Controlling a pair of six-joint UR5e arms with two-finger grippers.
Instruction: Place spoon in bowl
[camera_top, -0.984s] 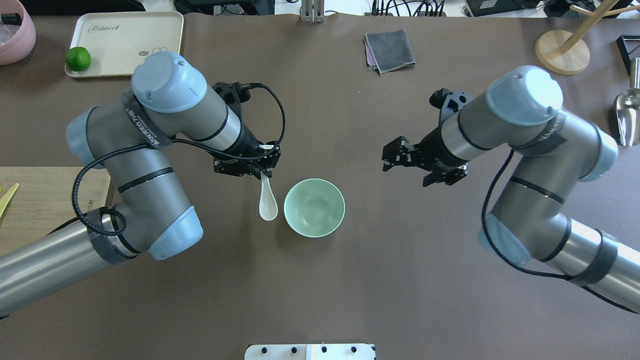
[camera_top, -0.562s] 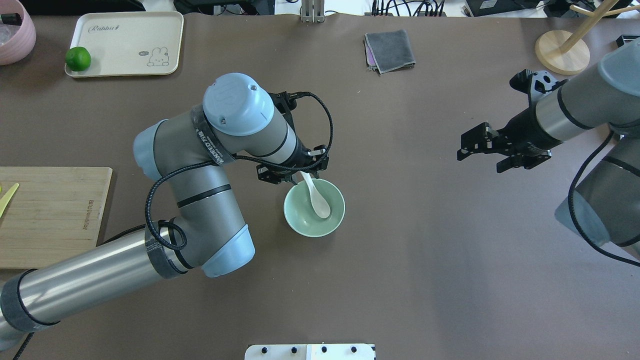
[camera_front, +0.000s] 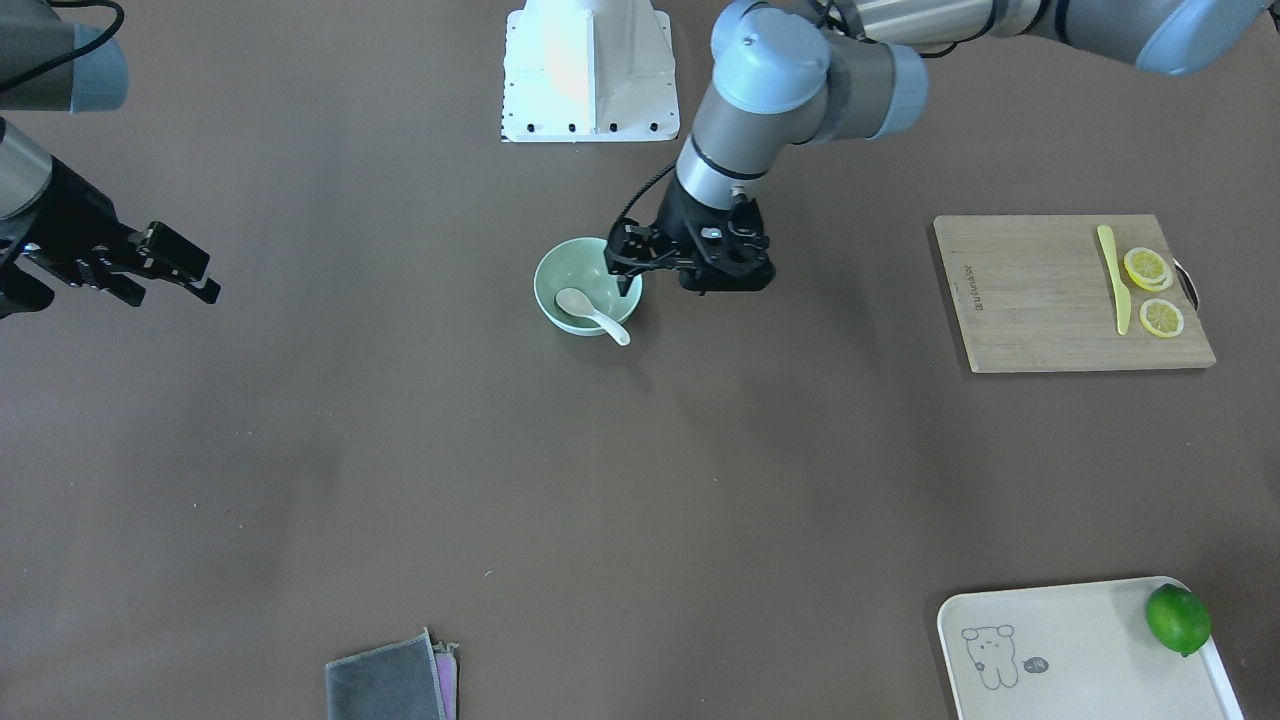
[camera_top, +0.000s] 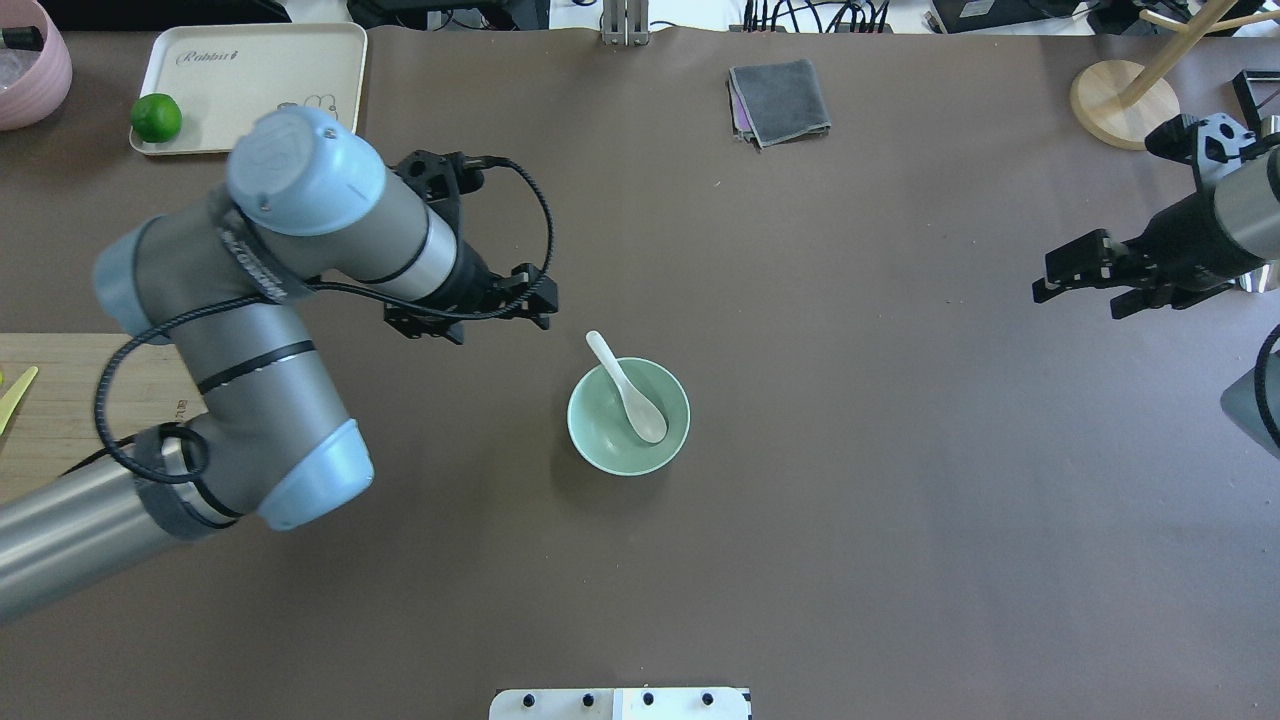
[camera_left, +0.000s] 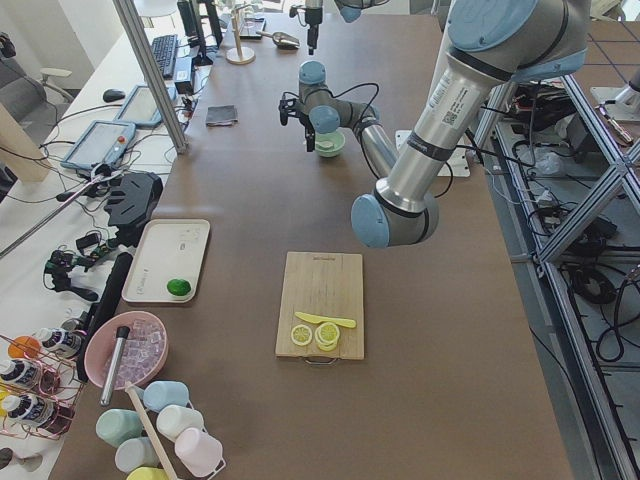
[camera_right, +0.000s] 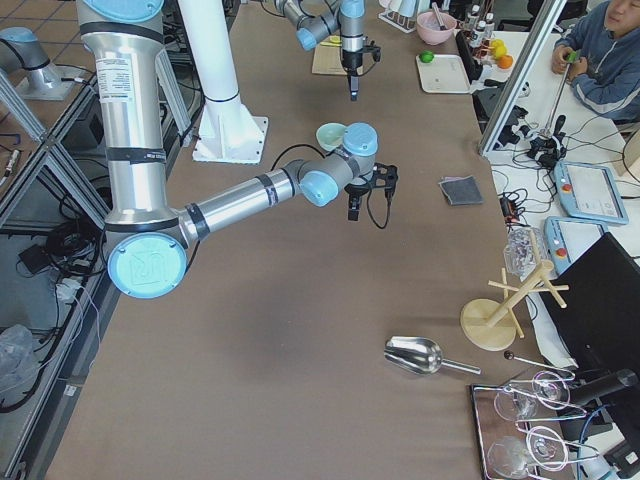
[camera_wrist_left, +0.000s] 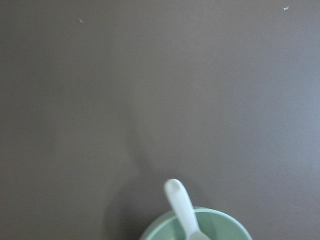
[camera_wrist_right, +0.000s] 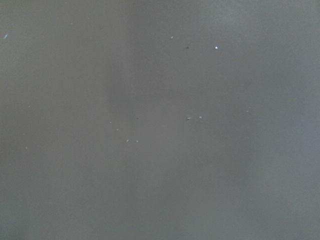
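The white spoon (camera_top: 630, 395) lies in the mint-green bowl (camera_top: 600, 455) near the table's middle. Its scoop rests inside and its handle sticks out over the far-left rim. The spoon (camera_front: 590, 310) and bowl (camera_front: 550, 270) also show in the front view, and the left wrist view shows the handle (camera_wrist_left: 182, 207) over the bowl's rim (camera_wrist_left: 220, 220). My left gripper (camera_top: 545, 303) is open and empty, apart from the spoon, to the bowl's far left. My right gripper (camera_top: 1077, 303) is open and empty, far off at the table's right side.
A wooden cutting board (camera_front: 1040, 300) with a yellow knife (camera_front: 1110, 280) and lemon slices lies at my left. A cream tray (camera_top: 250, 80) with a lime (camera_top: 156, 117), a grey cloth (camera_top: 780, 100) and a wooden stand (camera_top: 1125, 100) lie along the far edge.
My left gripper carried the spoon from beside the bowl to over it, let it go into the bowl and drew back to the left. My right arm moved away to the right.
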